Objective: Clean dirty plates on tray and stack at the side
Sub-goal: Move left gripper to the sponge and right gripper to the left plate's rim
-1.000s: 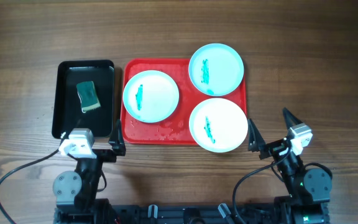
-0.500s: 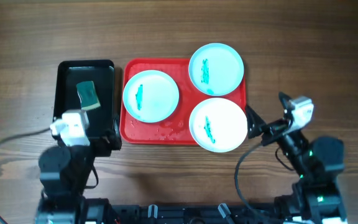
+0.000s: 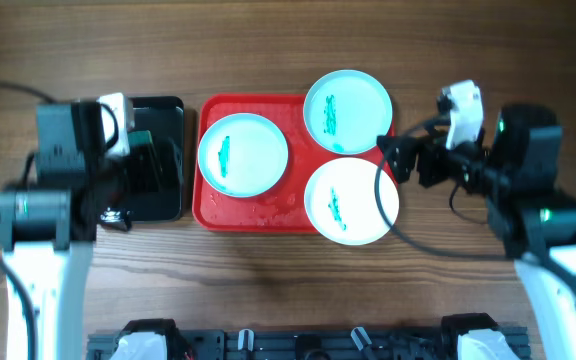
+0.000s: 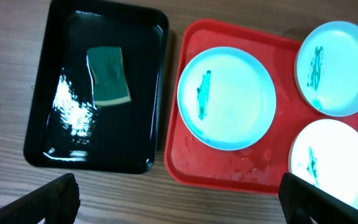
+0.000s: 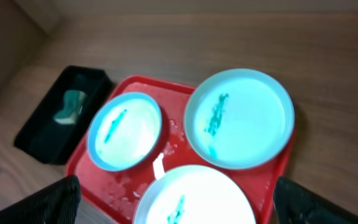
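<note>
Crowding was the hazard: three smeared plates (image 3: 243, 155) sat packed close on the red tray (image 3: 268, 212), so left fingers (image 4: 48, 202) and right fingers (image 5: 303, 199) — both spread wide, empty — might jostle a neighbour lifting one.

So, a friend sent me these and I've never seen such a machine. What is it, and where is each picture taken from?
It is two robot arms, left and right, at a wooden table, each ending in a two-finger tool. One picture looks straight down from above; the other two come from cameras on the arms' wrists. A red tray carries three plates, each with a teal smear. Beside it, a black tray holds a green sponge. The left tool and right tool are open and hold nothing.
</note>
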